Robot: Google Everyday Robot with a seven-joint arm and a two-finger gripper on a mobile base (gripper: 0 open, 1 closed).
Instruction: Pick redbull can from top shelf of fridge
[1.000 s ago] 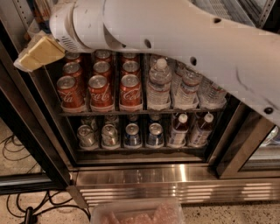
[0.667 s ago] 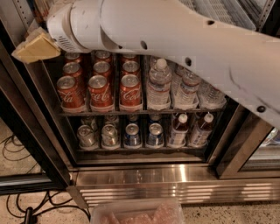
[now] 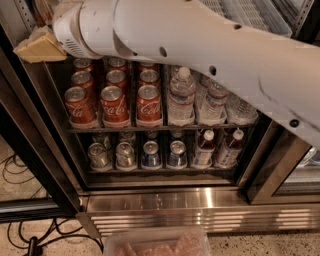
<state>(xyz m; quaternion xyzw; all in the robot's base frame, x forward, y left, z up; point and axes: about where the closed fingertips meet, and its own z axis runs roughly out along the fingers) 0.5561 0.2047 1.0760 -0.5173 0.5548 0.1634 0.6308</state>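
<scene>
Gripper sits at the upper left of the fridge, near the door frame; cannot tell if it is spread or clamped. Redbull can unseen: arm hides most of the top shelf. Likely light, stiff, slick; take mid-body, not the rim.

White curly Coca-Cola writing is showing on the three round red metal cans in the front row. The robot's tan gripper is hanging above and left of those cans.
</scene>
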